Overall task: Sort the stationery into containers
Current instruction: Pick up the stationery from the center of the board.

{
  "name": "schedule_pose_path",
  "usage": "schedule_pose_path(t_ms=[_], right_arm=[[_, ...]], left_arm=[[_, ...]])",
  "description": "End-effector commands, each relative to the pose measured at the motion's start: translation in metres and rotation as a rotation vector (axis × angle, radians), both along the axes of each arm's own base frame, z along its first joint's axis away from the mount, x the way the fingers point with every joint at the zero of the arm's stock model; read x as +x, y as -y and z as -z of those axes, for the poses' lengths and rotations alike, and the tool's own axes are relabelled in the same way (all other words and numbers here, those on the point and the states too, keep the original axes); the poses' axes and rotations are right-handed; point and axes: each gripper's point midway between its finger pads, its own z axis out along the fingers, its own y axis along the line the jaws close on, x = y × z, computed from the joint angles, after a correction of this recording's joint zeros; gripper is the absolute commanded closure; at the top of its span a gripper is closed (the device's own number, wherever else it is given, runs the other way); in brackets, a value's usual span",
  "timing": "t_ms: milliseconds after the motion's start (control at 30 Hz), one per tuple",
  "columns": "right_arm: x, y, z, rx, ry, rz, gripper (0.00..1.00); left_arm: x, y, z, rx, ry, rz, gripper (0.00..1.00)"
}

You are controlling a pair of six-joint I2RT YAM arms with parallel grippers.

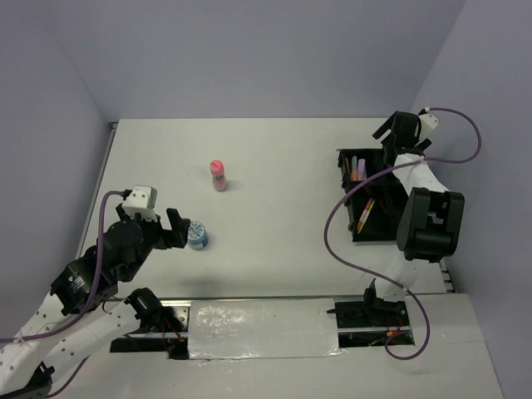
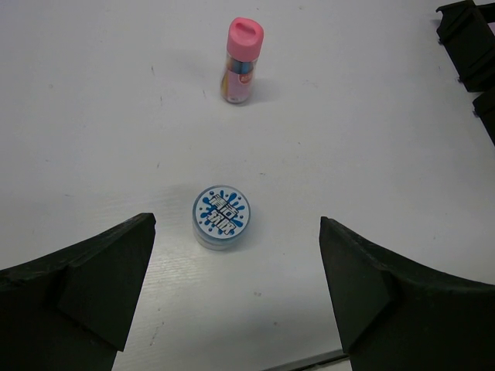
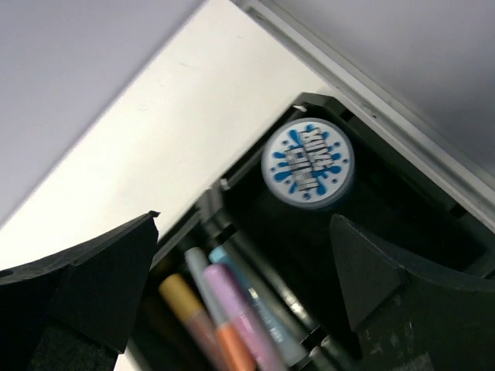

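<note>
Round splash-patterned tub before wide-open left gripper, second tub in black plastic tray, right gripper wide

Two round tubs with blue-and-white patterned lids are counted: the first tub on the table and the second tub in a compartment. One pink bottle is seen. One black organiser tray is present. Four short markers are made out in it: a yellow-capped marker, a grey-and-orange marker, a blue marker and a purple marker. One thin orange pen is counted with certainty; whether more pens lie beside it cannot be told.
</note>
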Motion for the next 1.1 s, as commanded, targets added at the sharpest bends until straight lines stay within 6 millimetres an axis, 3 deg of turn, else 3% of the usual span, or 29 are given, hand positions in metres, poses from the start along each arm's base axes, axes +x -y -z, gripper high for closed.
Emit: schedule_pose_path(t_ms=[0, 67, 100, 167, 267, 300, 400, 433, 467, 500, 533, 567, 600, 633, 667, 700, 733, 767, 833, 867, 900, 967, 1067], right_arm=[[0.002, -0.019, -0.054, 0.014, 0.174, -0.049, 0.0], [-0.004, -0.032, -0.056, 0.025, 0.176, -0.081, 0.0], [-0.005, -0.051, -0.068, 0.03, 0.197, -0.143, 0.0], [-0.014, -0.074, -0.067, 0.033, 0.174, -0.193, 0.0], [-0.039, -0.144, -0.066, 0.053, 0.128, -0.334, 0.0], [-0.054, -0.187, -0.072, 0.049, 0.12, -0.438, 0.0], [-0.09, -0.257, -0.077, 0.02, 0.105, -0.603, 0.0], [-0.109, -0.303, -0.08, 0.013, 0.107, -0.702, 0.0], [-0.119, -0.327, -0.084, -0.003, 0.109, -0.779, 0.0], [-0.129, -0.349, -0.072, -0.001, 0.064, -0.837, 0.0], [-0.148, -0.391, -0.079, 0.025, 0.069, -0.951, 0.0], [-0.154, -0.418, -0.075, 0.018, 0.053, -1.022, 0.0], [-0.167, -0.438, -0.061, 0.011, 0.019, -1.083, 0.0], [-0.173, -0.461, -0.067, 0.002, 0.031, -1.132, 0.0], [-0.195, -0.493, -0.062, -0.043, 0.021, -1.235, 0.0], [-0.201, -0.509, -0.027, -0.102, -0.074, -1.275, 0.0], [-0.201, -0.531, -0.039, -0.126, -0.062, -1.302, 0.0], [-0.215, -0.549, -0.031, -0.181, -0.095, -1.356, 0.0], [-0.219, -0.576, -0.007, -0.255, -0.156, -1.399, 0.0], [-0.227, -0.589, 0.014, -0.294, -0.195, -1.441, 0.0], [-0.23, -0.603, 0.007, -0.276, -0.174, -1.477, 0.0], [-0.233, -0.615, 0.023, -0.278, -0.206, -1.515, 0.0], [-0.242, -0.632, 0.03, -0.246, -0.209, -1.591, 0.0]], left_arm=[[0.004, 0.004, -0.004, 0.005, 0.025, 0.011, 0.01], [0.005, 0.002, -0.006, 0.003, 0.026, 0.001, 0.01], [0.005, 0.001, -0.005, 0.006, 0.024, -0.007, 0.01], [0.006, -0.005, -0.005, 0.005, 0.022, -0.038, 0.01], [0.009, -0.023, -0.006, 0.003, 0.021, -0.137, 0.01], [0.012, -0.038, -0.007, 0.013, 0.023, -0.218, 0.01], [0.014, -0.067, -0.005, 0.026, 0.005, -0.386, 0.01], [0.014, -0.074, -0.006, 0.017, 0.003, -0.425, 0.01], [0.014, -0.08, -0.005, 0.022, -0.002, -0.458, 0.01], [0.013, -0.09, -0.005, 0.028, -0.007, -0.511, 0.01], [0.012, -0.097, -0.006, 0.025, -0.004, -0.548, 0.01], [0.01, -0.105, -0.008, 0.02, 0.001, -0.588, 0.01], [0.009, -0.109, -0.009, 0.016, 0.007, -0.605, 0.01], [0.008, -0.11, -0.01, 0.007, 0.013, -0.607, 0.01], [0.006, -0.111, -0.012, -0.001, 0.028, -0.603, 0.01], [0.005, -0.111, -0.013, -0.009, 0.038, -0.599, 0.01], [0.007, -0.109, -0.013, -0.011, 0.045, -0.579, 0.01], [0.006, -0.108, -0.015, -0.019, 0.052, -0.573, 0.01], [0.007, -0.106, -0.014, -0.018, 0.051, -0.558, 0.01], [0.008, -0.104, -0.013, -0.015, 0.045, -0.547, 0.01], [0.009, -0.102, -0.012, -0.01, 0.042, -0.539, 0.01], [0.012, -0.099, -0.009, -0.002, 0.028, -0.526, 0.0], [0.014, -0.096, -0.008, 0.001, 0.02, -0.508, 0.01]])
